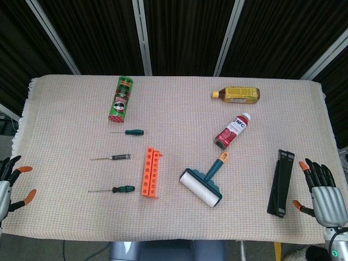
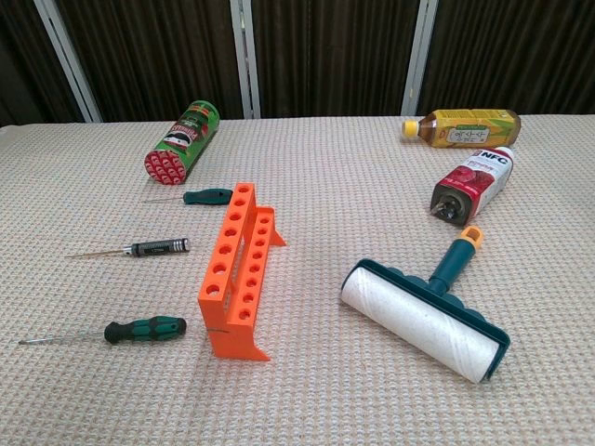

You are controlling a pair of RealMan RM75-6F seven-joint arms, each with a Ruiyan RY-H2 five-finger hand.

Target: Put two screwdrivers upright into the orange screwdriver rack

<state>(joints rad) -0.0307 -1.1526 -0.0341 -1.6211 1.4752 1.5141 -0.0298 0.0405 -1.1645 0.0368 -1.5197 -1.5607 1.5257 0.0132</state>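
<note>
The left hand (image 1: 11, 185) sits at the far left edge of the table (image 1: 65, 98), seen only in the head view. Its fingers are apart and hold nothing.

Next come three screwdrivers, all lying flat on the woven cloth. The top screwdriver (image 1: 133, 132) has a short green handle. The middle screwdriver (image 1: 118, 157) is thin with a dark handle. The bottom screwdriver (image 1: 120, 189) has a green and black handle (its metal tip points left, like the other two). Above them a green chip can (image 1: 122, 98) lies on its side.

Just to the right of the screwdrivers stands the orange rack (image 1: 151, 172). It has two rows of round holes on top, and every hole is empty. None of the screwdrivers touches it.

To the right of the rack lies a lint roller (image 1: 202, 187) with a white roll and a green handle. Further back are a red bottle (image 1: 232, 130) and a yellow bottle (image 1: 236, 94), both on their sides.

Near the right edge lies a flat black thing (image 1: 281, 182); what it is cannot be told. Just beside it is the right hand (image 1: 323, 193), fingers spread apart, holding nothing.
</note>
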